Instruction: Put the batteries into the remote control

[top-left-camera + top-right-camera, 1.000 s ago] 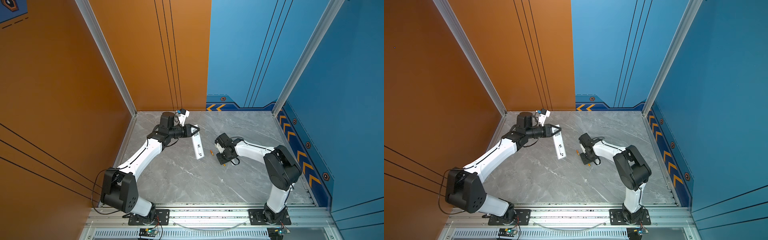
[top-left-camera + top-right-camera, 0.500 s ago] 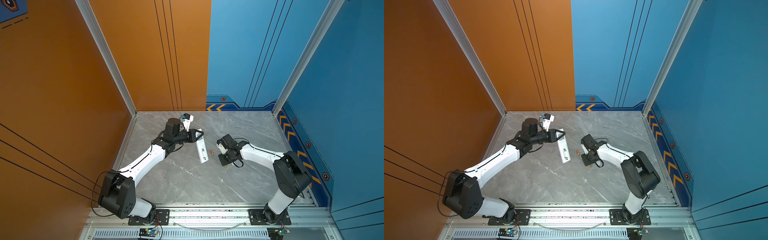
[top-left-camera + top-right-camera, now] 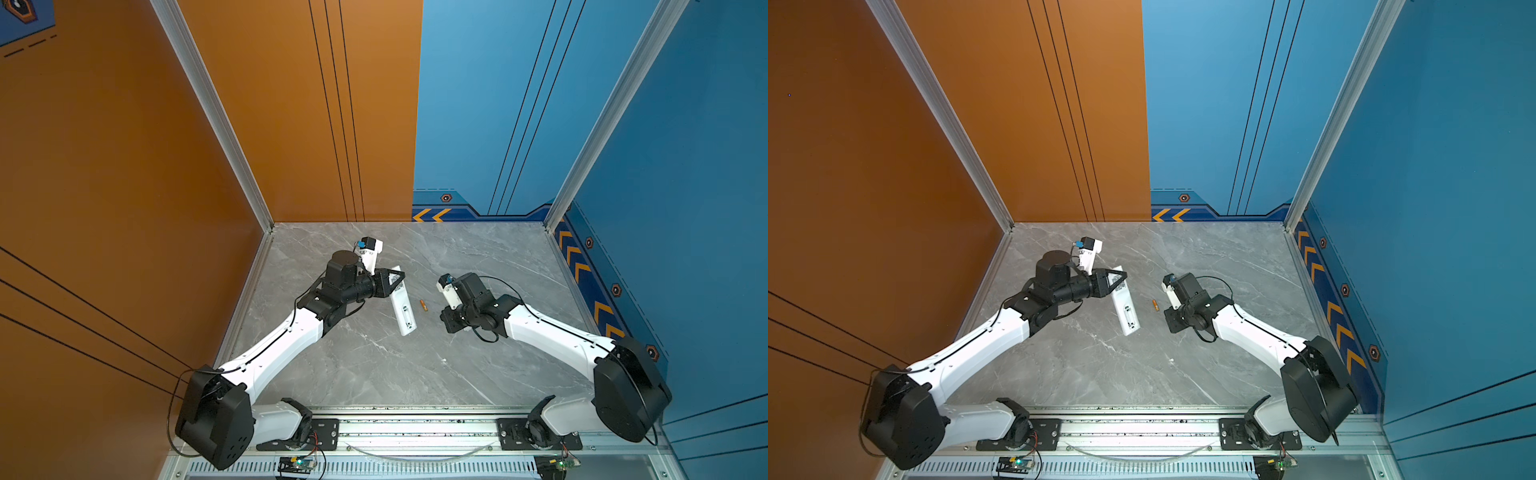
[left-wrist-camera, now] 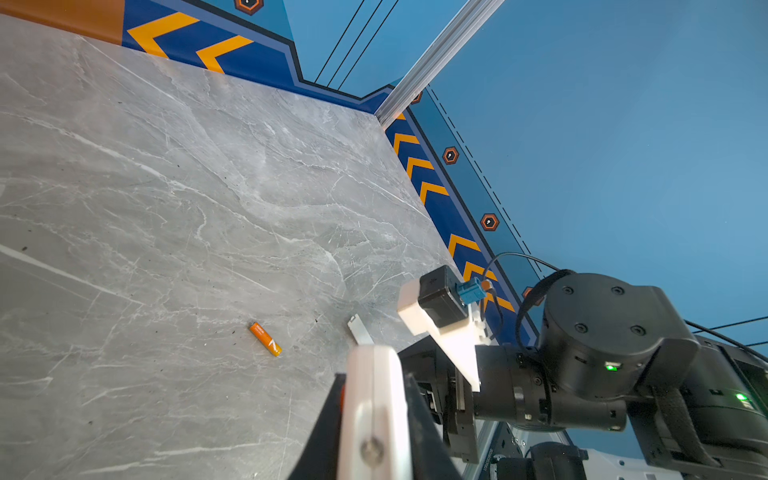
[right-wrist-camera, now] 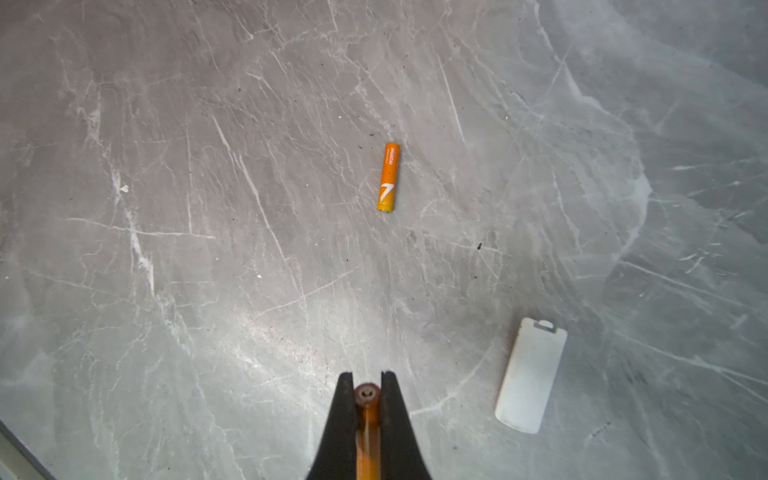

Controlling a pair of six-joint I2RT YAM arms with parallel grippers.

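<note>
White remote control (image 3: 402, 305), pinched by the left gripper (image 3: 395, 277), has swung nearer the right gripper (image 5: 367, 388), whose jaws clamp one battery (image 5: 367, 432); insertion looks imminent.

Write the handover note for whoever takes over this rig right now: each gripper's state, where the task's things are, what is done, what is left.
Left gripper: shut on the remote control, gripped at one end, the rest jutting out over the table.
Right gripper: shut on one battery.
Second battery: lying on the table between the two grippers.
Cover plate: off, lying flat on the table.
Done: cover off, remote and one battery picked up.
Left: seat both batteries.
</note>
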